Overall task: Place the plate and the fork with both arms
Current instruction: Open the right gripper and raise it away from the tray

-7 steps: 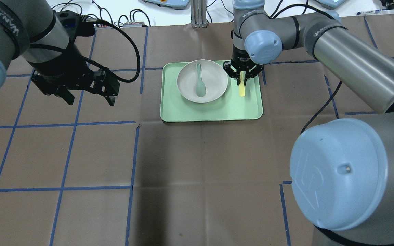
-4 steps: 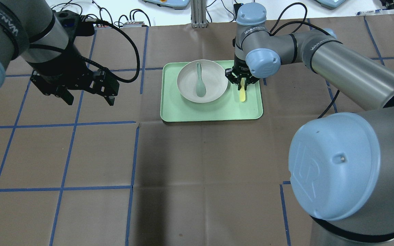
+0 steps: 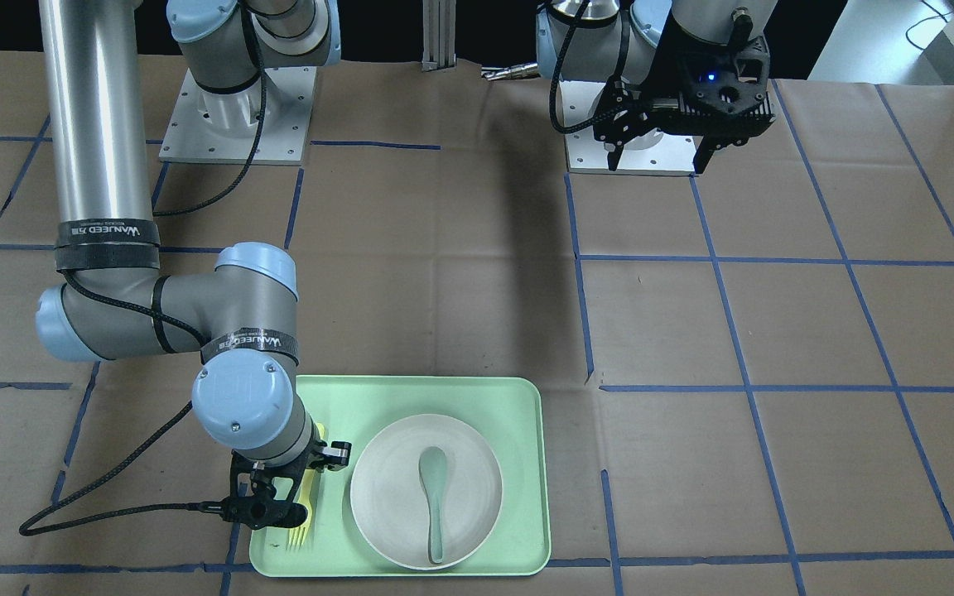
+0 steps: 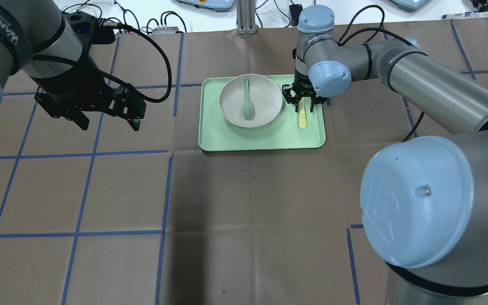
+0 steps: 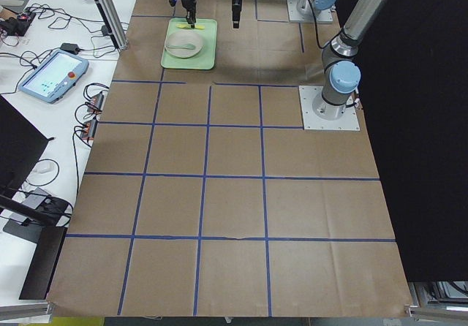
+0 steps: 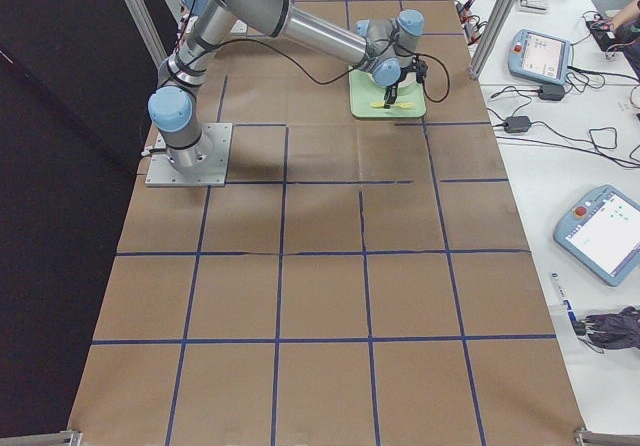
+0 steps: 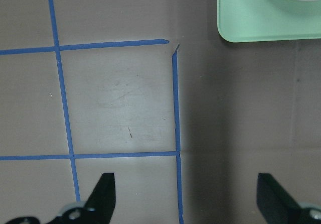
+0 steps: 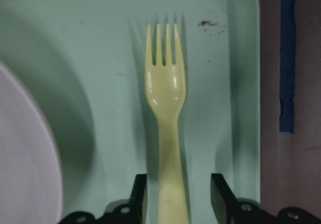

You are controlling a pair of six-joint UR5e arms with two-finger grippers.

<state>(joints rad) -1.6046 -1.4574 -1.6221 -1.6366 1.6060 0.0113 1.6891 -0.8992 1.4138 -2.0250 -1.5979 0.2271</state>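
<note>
The right claw [image 4: 304,106] stands low over the tray [image 4: 261,137], its jaws narrowly parted astride the fork [image 8: 165,88], clear of its handle; the fork lies flat on the tray just beside the plate [image 4: 269,95], which holds a spoon [image 4: 248,106]; the left claw [image 4: 110,126] hangs wide open above the desk [image 4: 244,190], well apart.

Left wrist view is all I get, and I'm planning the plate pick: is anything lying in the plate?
Observer: Yes, a grey-green spoon lies in the plate, its bowl end toward the robot.
Operator: And the fork?
Observer: The fork lies flat on the tray, beside the plate on the robot's right.
Operator: Has the right gripper got it?
Observer: No longer. The right gripper straddles the handle, with a gap showing on each side.
</note>
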